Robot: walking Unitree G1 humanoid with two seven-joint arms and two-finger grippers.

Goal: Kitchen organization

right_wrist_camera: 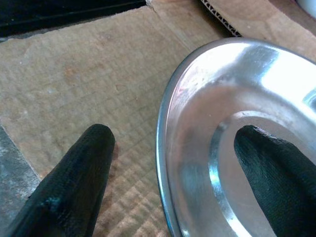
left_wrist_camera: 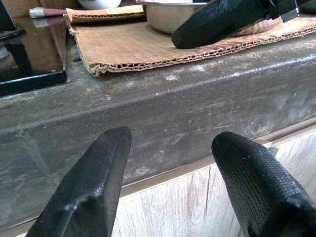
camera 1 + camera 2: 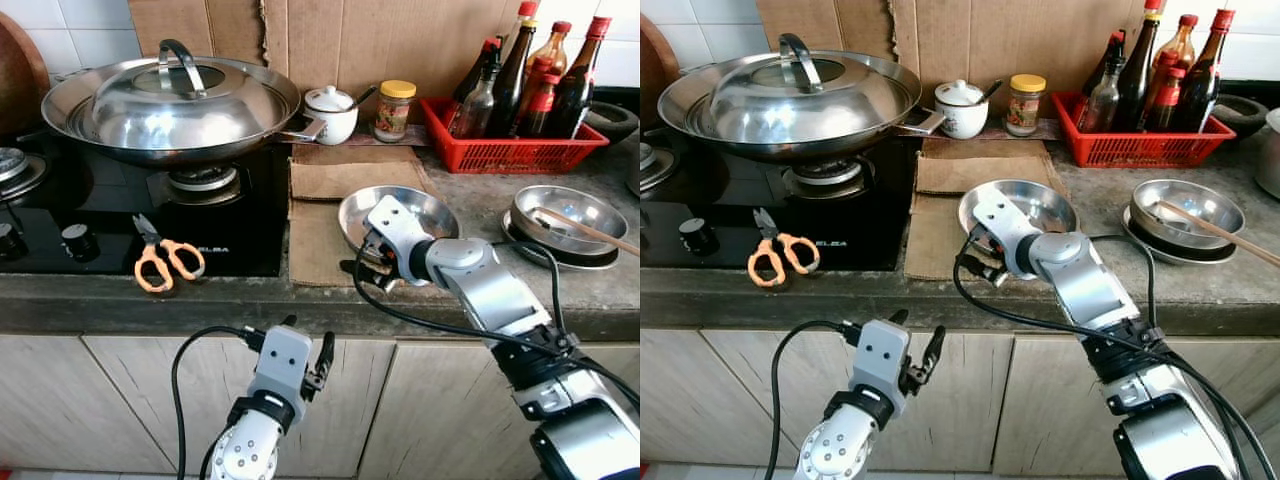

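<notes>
The right gripper (image 1: 170,163) is held at the near-left rim of a shallow steel bowl (image 3: 420,210); its fingers (image 1: 74,182) are spread wide, one set over the corrugated cardboard (image 3: 310,235) outside the rim and the other inside the bowl; whether the rim is touched cannot be told. The bowl is seen resting on the cardboard at the middle of the table (image 3: 470,290), just right of the black gas hob (image 3: 100,225). The left gripper (image 3: 305,355) is held low before the table's near edge, fingers parted wide and closed on nothing. A lidded steel wok (image 3: 170,100) is carried on the hob's burner; orange-handled scissors (image 3: 160,258) are laid at the hob's near edge. A white lidded pot (image 3: 330,112) and a yellow-capped jar (image 3: 395,108) are stood at the far side; a red basket (image 3: 500,150) of sauce bottles is placed at the far right; a second steel bowl (image 3: 565,215) with a wooden stick across it is set to the right.
</notes>
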